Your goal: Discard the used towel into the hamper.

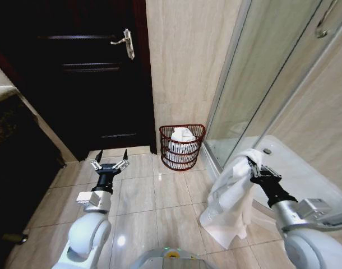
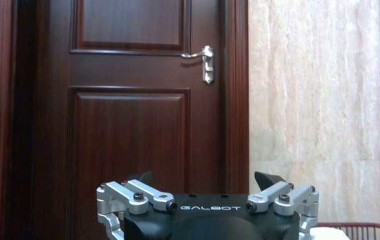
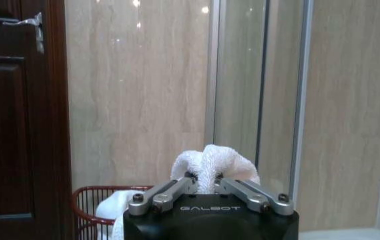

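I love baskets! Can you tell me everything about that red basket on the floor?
The hamper is a small, round, reddish-brown wire basket with see-through slatted sides, narrowing toward its base. It stands upright on the tiled floor against the beige wall, between the dark door and the glass shower screen. White cloth already sits inside it, poking above the rim. Neither gripper touches it.
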Controlling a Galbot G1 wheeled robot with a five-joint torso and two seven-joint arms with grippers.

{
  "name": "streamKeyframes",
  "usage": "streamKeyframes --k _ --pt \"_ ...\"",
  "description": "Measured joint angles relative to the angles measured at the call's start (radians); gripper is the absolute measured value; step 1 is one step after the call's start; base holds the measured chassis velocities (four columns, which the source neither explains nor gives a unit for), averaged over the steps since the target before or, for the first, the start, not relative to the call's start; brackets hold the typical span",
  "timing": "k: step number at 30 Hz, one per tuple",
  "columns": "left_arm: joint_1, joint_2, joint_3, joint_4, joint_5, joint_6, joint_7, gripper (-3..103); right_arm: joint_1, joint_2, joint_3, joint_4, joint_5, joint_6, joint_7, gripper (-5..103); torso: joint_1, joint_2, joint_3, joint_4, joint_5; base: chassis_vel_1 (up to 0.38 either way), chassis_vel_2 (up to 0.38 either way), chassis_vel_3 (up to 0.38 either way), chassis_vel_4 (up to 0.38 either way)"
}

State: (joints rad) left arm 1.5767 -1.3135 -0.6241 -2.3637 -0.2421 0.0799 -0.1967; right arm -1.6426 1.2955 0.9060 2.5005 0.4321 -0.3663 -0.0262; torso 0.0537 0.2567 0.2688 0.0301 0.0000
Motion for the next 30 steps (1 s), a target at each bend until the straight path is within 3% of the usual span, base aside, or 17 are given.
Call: streamKeyframes --k 15,30 --pt "-0.053 0.027 -0.023 0.054 -0.034 -0.021 0.011 100 0.017 0.038 -0.010 0.000 -0.036 -0.008 -0.010 5 0.023 0.069 0.046 0.0003 0.0000 0.003 0.002 0.003 0.003" --pt "-0.048 0.012 -0.004 0.074 -0.016 -0.036 0.012 100 0.030 0.018 -0.015 0.000 -0.034 -0.009 -0.016 5 0.041 0.122 0.081 0.0002 0.0000 0.000 0.000 0.000 0.000"
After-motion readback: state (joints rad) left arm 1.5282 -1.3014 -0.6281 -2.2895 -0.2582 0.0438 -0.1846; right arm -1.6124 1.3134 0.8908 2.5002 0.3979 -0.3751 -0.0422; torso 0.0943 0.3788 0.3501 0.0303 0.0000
